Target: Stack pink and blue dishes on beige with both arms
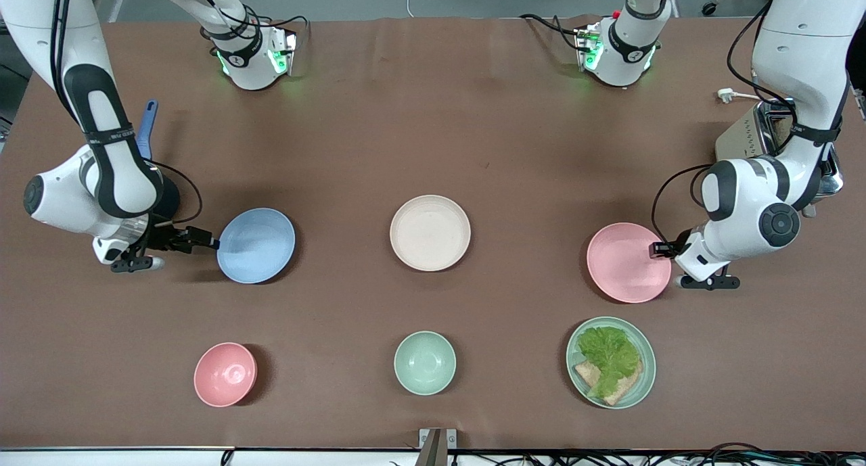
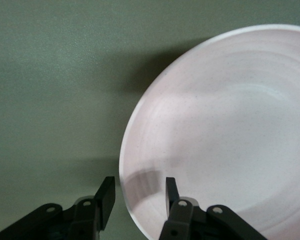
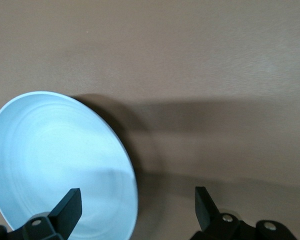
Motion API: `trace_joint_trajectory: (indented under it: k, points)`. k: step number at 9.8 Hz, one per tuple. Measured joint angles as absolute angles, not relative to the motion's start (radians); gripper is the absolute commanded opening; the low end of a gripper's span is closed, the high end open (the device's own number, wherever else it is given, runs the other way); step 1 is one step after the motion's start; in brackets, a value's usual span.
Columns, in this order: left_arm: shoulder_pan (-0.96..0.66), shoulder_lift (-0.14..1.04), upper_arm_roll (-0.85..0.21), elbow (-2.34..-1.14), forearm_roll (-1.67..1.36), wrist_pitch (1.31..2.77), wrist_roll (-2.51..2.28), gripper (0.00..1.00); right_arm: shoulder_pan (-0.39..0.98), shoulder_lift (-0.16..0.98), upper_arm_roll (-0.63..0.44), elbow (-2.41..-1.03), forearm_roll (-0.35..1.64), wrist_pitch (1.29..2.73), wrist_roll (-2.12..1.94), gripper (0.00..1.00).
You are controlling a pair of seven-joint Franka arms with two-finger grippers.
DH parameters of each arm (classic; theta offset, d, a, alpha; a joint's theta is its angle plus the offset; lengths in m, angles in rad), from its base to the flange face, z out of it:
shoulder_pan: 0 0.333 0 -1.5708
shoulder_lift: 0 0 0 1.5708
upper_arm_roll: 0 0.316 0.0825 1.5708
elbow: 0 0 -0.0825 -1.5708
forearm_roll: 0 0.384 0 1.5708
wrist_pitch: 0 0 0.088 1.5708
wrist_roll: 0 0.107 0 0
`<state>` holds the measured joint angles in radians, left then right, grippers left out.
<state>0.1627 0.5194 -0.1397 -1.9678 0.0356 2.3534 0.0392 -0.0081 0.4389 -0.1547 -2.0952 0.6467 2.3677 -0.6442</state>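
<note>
Two grippers sit at plate rims. Left gripper (image 2: 137, 197): fingers parted, straddling the pink plate's (image 1: 628, 262) edge, one finger inside the rim, one outside, not yet clamped. Right gripper (image 3: 137, 205): spread wide, blue plate's (image 1: 256, 245) rim between its fingers, one finger over the plate, the other clear. Beige plate (image 1: 430, 233) lies between both grippers, bare. Plates look stiff, light, matte; thin rim is the only hold, likely to tilt when lifted.
</note>
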Motion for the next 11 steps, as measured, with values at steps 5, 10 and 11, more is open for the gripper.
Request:
trace_joint_trajectory:
  k: [5, 10, 11]
  points:
    - [0.163, 0.518, -0.142, -1.963, 0.036, 2.35, 0.041, 0.0, 0.043, 0.472, -0.156, -2.118, 0.706, 2.451, -0.695, 0.75]
    - [0.172, 0.47, -0.182, -1.931, 0.032, 2.305, 0.061, 0.0, 0.044, 0.482, -0.155, -2.119, 0.719, 2.45, -0.703, 0.17]
    - [0.174, 0.428, -0.222, -1.917, -0.014, 2.244, 0.055, 0.0, 0.044, 0.482, -0.155, -2.119, 0.72, 2.448, -0.703, 0.01]
